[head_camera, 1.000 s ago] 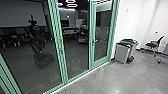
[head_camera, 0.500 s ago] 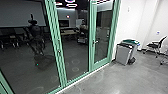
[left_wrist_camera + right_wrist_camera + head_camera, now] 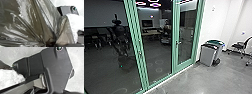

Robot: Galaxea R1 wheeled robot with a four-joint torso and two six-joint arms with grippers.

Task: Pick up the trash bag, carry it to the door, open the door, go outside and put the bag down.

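The trash bag (image 3: 31, 21), dark, shiny and translucent, fills much of the left wrist view. Its folds draw together at my left gripper (image 3: 50, 43), which is shut on the bag. White crumpled material (image 3: 76, 23) lies against the bag, and the same white material (image 3: 11, 76) appears in the right wrist view. In the head view the green-framed glass door (image 3: 184, 65) stands closed, its handle (image 3: 178, 43) on the left side of its frame.
Grey bins (image 3: 208, 55) stand by the white wall right of the door. A black chair (image 3: 240, 47) is farther right. Green-framed glass panels (image 3: 137, 50) run along the left, with a dark robot shape and a person (image 3: 166, 26) visible in the glass.
The camera has turned slightly, so the glass panels' frame sits farther left in the head view and the bins a little farther right. The door stays closed.
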